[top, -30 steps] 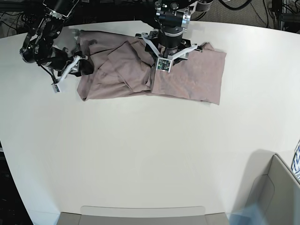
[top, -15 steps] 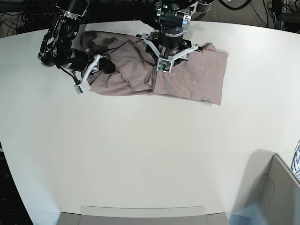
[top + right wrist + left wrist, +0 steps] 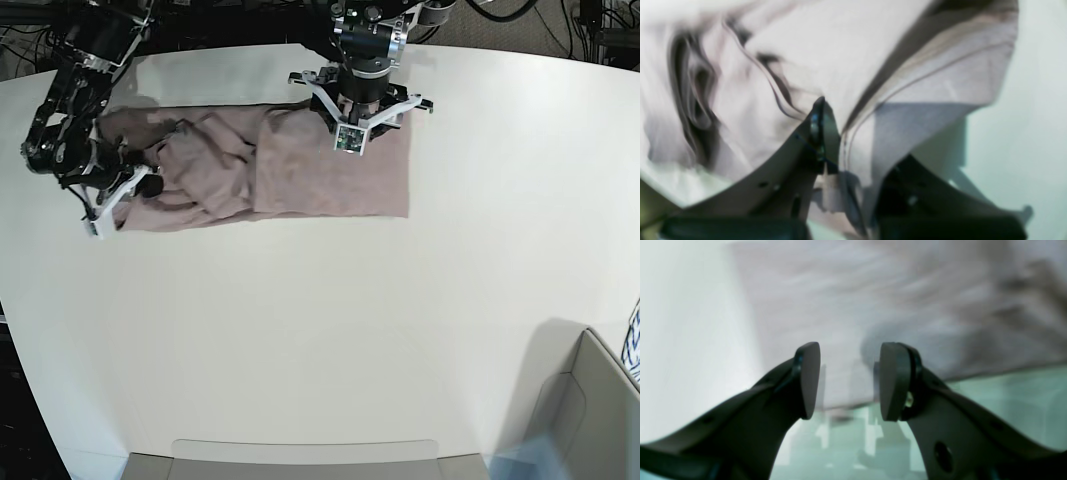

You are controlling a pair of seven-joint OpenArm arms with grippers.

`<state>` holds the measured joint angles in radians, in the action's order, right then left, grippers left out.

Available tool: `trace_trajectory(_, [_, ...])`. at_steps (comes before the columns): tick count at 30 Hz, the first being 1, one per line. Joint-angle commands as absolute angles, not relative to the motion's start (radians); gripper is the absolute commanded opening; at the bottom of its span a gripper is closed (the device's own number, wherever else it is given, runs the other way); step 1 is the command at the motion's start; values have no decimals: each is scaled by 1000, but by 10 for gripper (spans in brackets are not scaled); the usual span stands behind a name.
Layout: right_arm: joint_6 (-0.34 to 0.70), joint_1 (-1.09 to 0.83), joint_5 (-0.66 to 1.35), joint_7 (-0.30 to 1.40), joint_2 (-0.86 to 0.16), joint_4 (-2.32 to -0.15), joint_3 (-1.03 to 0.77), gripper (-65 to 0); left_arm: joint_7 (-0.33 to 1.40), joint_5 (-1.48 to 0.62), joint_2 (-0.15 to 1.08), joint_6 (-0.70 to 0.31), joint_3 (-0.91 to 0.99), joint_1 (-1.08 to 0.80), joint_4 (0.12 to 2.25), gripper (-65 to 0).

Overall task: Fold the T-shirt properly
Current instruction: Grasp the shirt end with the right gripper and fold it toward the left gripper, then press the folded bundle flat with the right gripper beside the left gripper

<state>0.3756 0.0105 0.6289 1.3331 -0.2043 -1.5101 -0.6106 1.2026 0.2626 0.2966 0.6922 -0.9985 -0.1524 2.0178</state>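
Wrist views alone settle grips: right gripper (image 3: 840, 146) pinches T-shirt (image 3: 300, 165) hem; left gripper (image 3: 846, 380) gapes empty.

Left jaws apart, right jaws pinched.

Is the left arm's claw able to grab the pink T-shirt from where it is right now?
Probably yes. The left claw hangs open right above the T-shirt, and nothing lies between them. It would only need to dip and pinch. The right claw already grips the other end.
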Motion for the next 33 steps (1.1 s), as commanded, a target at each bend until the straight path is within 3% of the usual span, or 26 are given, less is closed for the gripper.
trace_trajectory(1, [337,41,651,1307,-236,-1526,-607,-650,1190,280,292,698,-995,-150,2037,-352])
trace_trajectory(5, [170,76,651,1302,-294,-1546,-572,-650,1194,280,314,698,-995,-159,2035,-352])
trace_trajectory(10, [-104,70,651,1307,-311,-1728,-355,-650,1257,280,364,698,-990,-174,2034,-352])
trace_trajectory(20, [-461,70,651,1302,-206,-1883,33,-650,1250,275,387,698,-644,-280,2032,-352])
trace_trajectory(26, [-588,147,588,1299,-180,-1844,242,-650,1247,275,381,698,-558,-311,2031,-352])
trace_trajectory(33, [-602,213,478,1337,-97,-1689,414,-650,1247,275,380,698,-553,-309,2012,-352])
